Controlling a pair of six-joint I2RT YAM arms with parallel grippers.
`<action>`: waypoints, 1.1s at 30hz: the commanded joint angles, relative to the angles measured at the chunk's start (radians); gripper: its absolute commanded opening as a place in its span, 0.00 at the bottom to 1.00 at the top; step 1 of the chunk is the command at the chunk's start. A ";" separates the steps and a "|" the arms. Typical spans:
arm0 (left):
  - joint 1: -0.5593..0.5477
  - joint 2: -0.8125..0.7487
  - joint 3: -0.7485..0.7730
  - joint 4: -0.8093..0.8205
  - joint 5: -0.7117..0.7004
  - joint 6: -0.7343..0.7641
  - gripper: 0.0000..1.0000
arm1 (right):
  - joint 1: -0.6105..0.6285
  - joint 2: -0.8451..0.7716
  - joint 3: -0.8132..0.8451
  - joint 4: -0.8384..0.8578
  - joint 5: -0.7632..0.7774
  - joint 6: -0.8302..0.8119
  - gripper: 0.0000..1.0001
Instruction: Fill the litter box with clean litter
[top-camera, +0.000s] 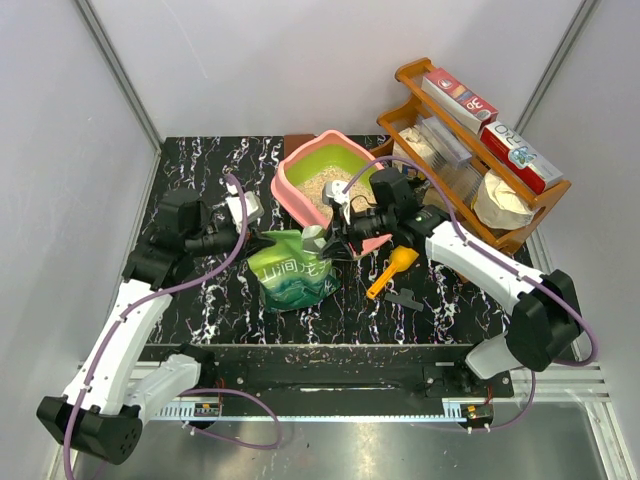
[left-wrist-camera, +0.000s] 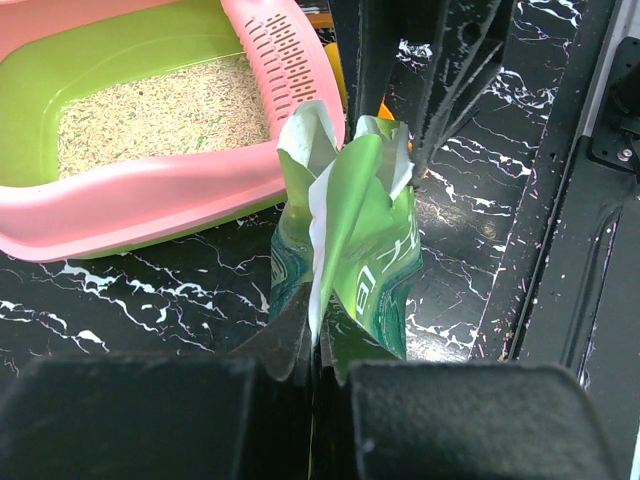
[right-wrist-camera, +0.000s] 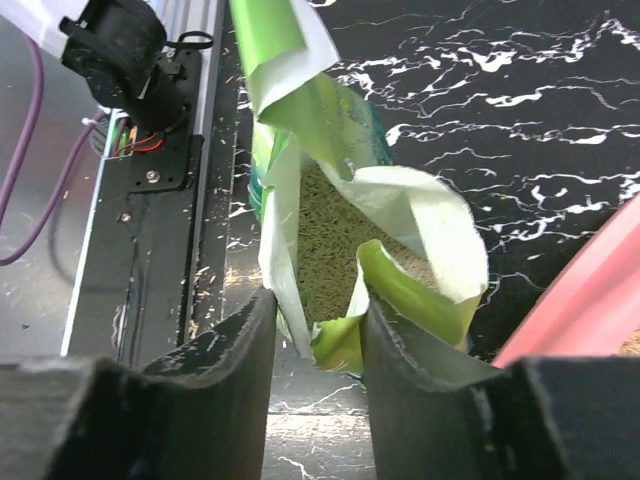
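The pink litter box (top-camera: 300, 165) with green inner walls stands at the back of the table, and a layer of clean litter (top-camera: 326, 188) covers its floor. In front of it stands an open green bag (top-camera: 292, 272). My left gripper (left-wrist-camera: 320, 340) is shut on the bag's (left-wrist-camera: 365, 250) near edge, beside the litter box (left-wrist-camera: 150, 205) and its litter (left-wrist-camera: 160, 100). My right gripper (right-wrist-camera: 315, 330) is open, its jaws either side of the bag's (right-wrist-camera: 400, 215) opposite lip. More litter (right-wrist-camera: 335, 240) shows inside the bag. The litter box's pink rim (right-wrist-camera: 580, 300) is at right.
A yellow-orange scoop (top-camera: 392, 270) lies right of the bag, next to a small black piece (top-camera: 404, 297). A brown wooden rack (top-camera: 470, 150) with boxes stands at the back right. Loose grains are scattered on the metal rail (right-wrist-camera: 160, 290) at the table's near edge.
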 joint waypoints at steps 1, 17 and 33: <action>0.011 -0.021 -0.005 0.038 0.018 -0.016 0.04 | 0.019 -0.007 -0.004 0.121 0.065 0.030 0.36; 0.017 0.162 0.366 -0.010 -0.062 0.007 0.51 | 0.020 -0.084 -0.117 0.253 0.148 0.054 0.00; 0.029 0.699 0.401 0.202 0.152 -0.096 0.43 | 0.020 -0.137 -0.168 0.288 0.163 0.034 0.00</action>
